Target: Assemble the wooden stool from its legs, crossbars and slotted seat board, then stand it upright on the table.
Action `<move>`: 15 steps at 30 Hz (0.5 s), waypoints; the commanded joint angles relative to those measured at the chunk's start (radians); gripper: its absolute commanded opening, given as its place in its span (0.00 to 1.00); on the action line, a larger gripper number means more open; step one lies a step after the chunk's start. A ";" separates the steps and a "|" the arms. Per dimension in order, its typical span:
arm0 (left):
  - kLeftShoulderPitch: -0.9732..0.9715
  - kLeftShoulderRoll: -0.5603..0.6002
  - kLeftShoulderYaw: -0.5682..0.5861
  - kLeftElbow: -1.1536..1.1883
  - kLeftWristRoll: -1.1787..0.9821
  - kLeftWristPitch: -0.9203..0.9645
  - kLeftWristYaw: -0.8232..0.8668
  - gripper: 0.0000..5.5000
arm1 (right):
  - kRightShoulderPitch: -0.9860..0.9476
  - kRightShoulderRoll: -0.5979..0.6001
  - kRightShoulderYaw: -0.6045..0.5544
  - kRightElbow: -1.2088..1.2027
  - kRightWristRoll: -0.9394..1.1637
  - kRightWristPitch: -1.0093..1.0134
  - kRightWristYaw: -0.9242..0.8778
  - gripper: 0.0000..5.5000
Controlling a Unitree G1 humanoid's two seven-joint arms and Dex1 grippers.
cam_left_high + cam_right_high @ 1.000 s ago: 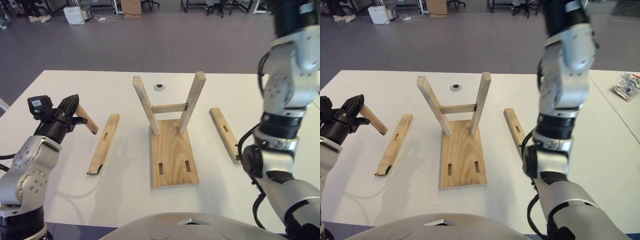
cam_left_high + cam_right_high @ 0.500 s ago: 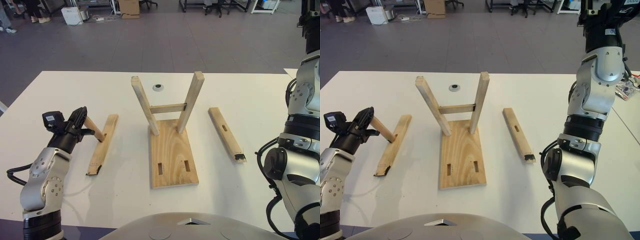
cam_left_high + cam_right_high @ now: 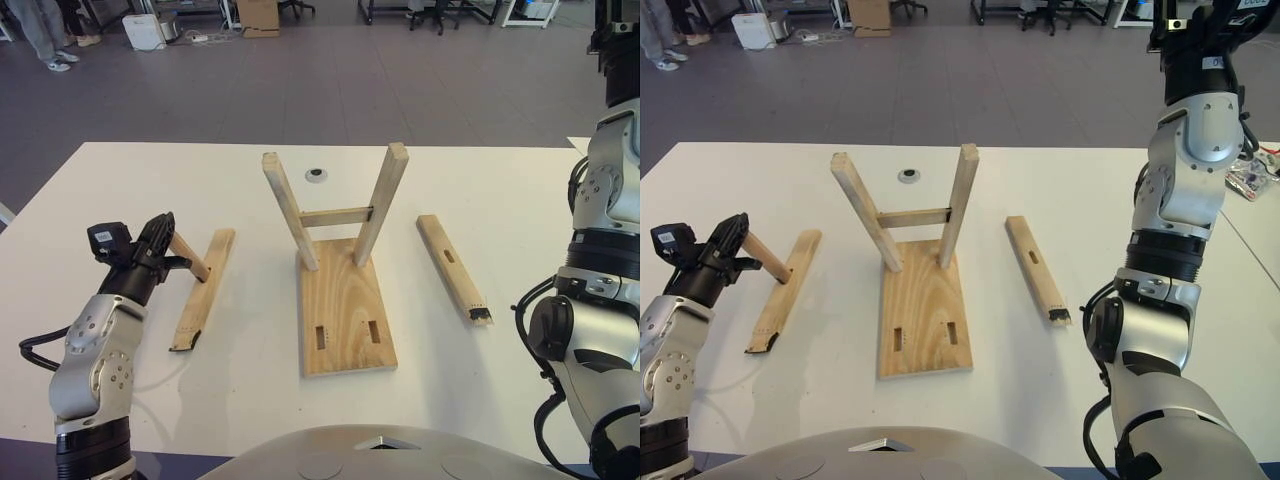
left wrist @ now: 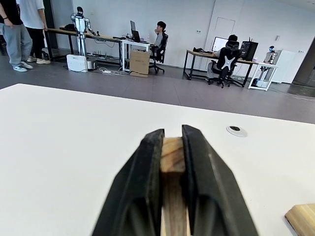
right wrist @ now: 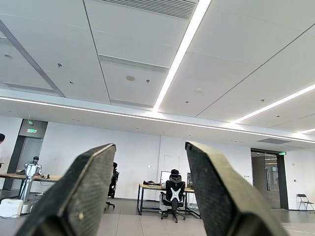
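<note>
1. Left eye view shows the white table (image 3: 120, 180) carrying every stool part.
2. The slotted seat board (image 3: 347, 320) lies flat at the centre, underside up, so legs can drop in. Its two near slots stand unfilled.
3. The left fitted leg (image 3: 290, 210) and right fitted leg (image 3: 384, 203) rise from the board's far end, tied together by a crossbar (image 3: 338, 216).
4. The left loose leg (image 3: 207, 285) and right loose leg (image 3: 452, 266) lie flat either side of the board, mortises up.
5. The right gripper (image 5: 147, 196) is raised high, fingers spread, holding nothing.
6. The left gripper (image 3: 160, 243) pinches the second crossbar (image 3: 190, 258) by one end. The free end is at the left loose leg, probably lined up for its mortise. I cannot tell whether it touches.
</note>
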 commanded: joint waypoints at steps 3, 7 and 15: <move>0.001 -0.003 -0.032 0.037 0.059 -0.003 -0.024 0.07 | 0.009 -0.001 0.010 -0.009 -0.005 0.001 -0.012 0.48; -0.009 -0.023 -0.056 0.059 0.086 -0.026 -0.028 0.07 | 0.005 0.004 0.019 -0.011 -0.004 0.003 -0.012 0.48; -0.044 -0.043 -0.068 0.100 0.121 -0.074 -0.025 0.07 | 0.019 0.016 0.034 -0.033 -0.003 0.014 -0.020 0.48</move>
